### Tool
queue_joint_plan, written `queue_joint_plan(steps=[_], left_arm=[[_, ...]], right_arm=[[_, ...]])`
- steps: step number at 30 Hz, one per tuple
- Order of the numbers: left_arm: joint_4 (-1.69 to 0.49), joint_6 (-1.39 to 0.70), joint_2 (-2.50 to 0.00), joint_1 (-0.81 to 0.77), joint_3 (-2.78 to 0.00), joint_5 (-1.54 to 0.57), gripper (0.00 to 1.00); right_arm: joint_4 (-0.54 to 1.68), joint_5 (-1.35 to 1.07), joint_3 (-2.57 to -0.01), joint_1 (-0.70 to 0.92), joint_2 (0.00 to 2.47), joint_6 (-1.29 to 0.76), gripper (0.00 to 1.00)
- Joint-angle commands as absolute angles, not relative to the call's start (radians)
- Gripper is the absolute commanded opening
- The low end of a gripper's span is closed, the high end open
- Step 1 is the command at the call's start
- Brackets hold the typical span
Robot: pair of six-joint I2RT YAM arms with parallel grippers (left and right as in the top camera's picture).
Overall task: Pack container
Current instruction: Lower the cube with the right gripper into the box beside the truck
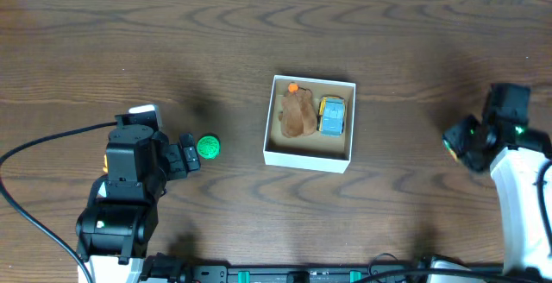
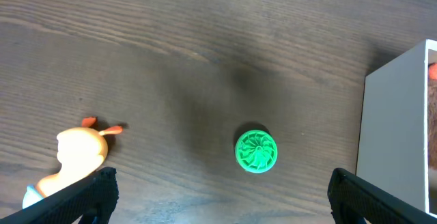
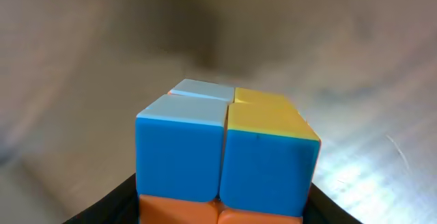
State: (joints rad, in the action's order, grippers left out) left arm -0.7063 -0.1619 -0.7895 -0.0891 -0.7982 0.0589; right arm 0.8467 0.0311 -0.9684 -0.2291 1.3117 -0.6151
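Note:
The container (image 1: 307,160) is a square white box with a tan inside, at the table's middle. It holds a brown plush toy (image 1: 298,115), a blue and yellow toy car (image 1: 332,116) and a small orange piece (image 1: 293,86). A green round toy (image 1: 208,147) lies on the table left of it, also in the left wrist view (image 2: 257,151). My left gripper (image 1: 185,155) is open just left of the green toy, which lies ahead of the jaws (image 2: 218,197). My right gripper (image 1: 461,141) is at the far right, shut on a colour cube (image 3: 225,149).
A yellow-orange duck toy (image 2: 78,157) lies by my left finger, mostly hidden under the arm from overhead. The container's white wall (image 2: 392,128) stands at the right edge of the left wrist view. Cables run along the table's front left.

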Motion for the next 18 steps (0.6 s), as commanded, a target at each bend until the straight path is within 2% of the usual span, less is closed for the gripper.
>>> queue_joint_plan(steps=[1,6,10,14,18], left_arm=[[-0.706,-0.178,-0.789,-0.092,-0.814,0.060,0.98],[-0.707,-0.178,-0.789,-0.092,-0.814,0.060,0.98],[-0.707,-0.178,-0.789,-0.092,-0.814,0.060,0.98],[-0.707,-0.178,-0.789,-0.092,-0.814,0.060,0.98],[-0.707,-0.178,-0.789,-0.092,-0.814,0.060,0.98]], right_arm=[[0.880,0.012,-1.088,-0.078,1.251,-0.451,0.01],[0.920,-0.001,-1.223,0.236,1.250,-0.267,0.01],[0.905,0.003,-1.232,0.441,1.273,-0.208,0.01],[0.907,0.003,-1.229,0.559,1.349,-0.208,0.01],[0.910,0.001,-1.229,0.612,1.449,-0.216,0.01]])
